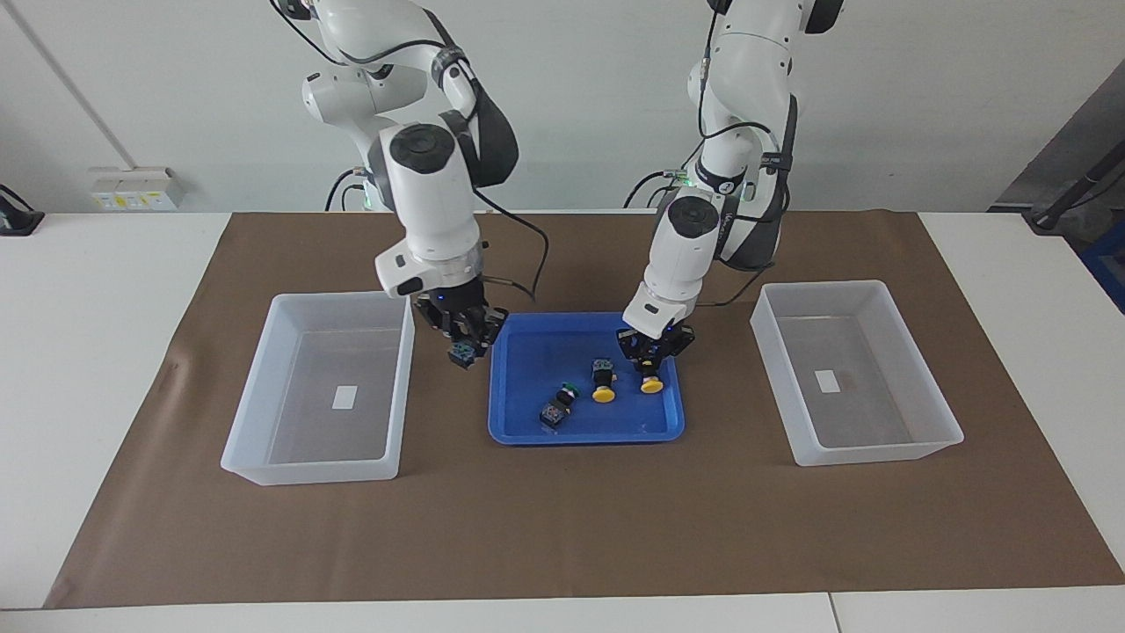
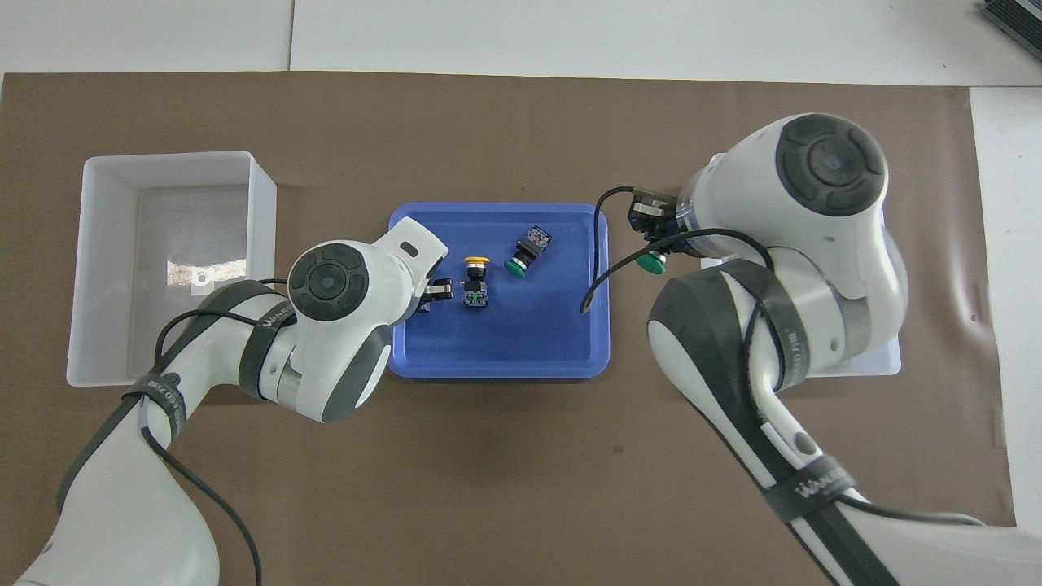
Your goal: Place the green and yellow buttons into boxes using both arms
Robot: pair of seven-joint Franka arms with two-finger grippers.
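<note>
A green button (image 2: 651,262) is gripped by the right pincer (image 1: 463,350), raised between the blue tray (image 1: 527,431) and a box (image 1: 255,448). In the tray, a yellow button (image 1: 651,384) is clamped by the left pincer (image 1: 652,359), cap pointed away from the robots.

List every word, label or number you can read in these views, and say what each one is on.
"WANK", the rest cut off: right arm's strap.
"EED", start hidden, partly legible: left arm's strap.
Too small to read: the white labels on the two box floors, the wall plate stickers, and the markings on the button bodies.
</note>
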